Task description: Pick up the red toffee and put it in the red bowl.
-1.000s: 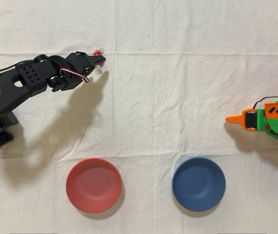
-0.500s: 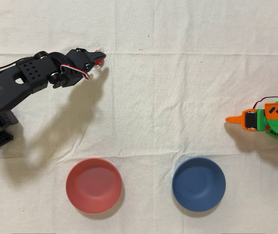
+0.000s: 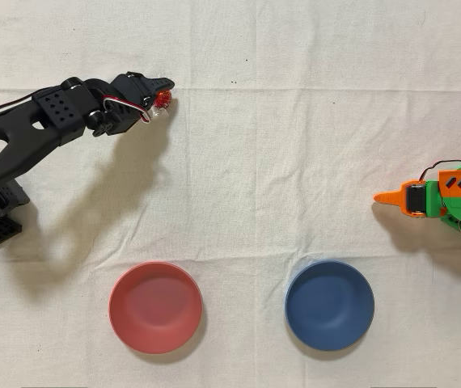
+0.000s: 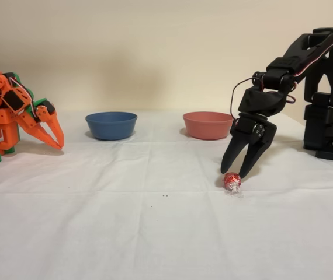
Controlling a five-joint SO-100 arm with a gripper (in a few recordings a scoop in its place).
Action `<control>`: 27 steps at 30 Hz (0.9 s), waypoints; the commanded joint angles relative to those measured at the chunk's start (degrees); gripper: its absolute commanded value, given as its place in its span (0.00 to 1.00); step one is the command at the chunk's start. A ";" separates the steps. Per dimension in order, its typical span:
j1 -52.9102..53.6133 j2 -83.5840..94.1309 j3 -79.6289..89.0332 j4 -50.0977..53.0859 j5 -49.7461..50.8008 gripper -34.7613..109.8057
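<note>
Now the gripper (image 4: 238,172) stands open just above the red toffee (image 4: 232,180), ready to close; the red bowl (image 4: 208,125) waits behind it.

robot test bench | white tablecloth (image 4: 155,233) | bare beige wall (image 4: 155,46)

Red toffee (image 4: 232,180) on cloth, red bowl (image 3: 155,307) upright

Toffee (image 4: 232,180) under gripper (image 4: 235,173)
</note>
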 commanded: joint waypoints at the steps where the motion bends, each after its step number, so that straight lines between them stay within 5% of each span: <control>1: -0.70 0.44 -3.16 -0.88 -0.35 0.43; 27: -0.53 -2.99 -4.92 -2.64 -1.85 0.31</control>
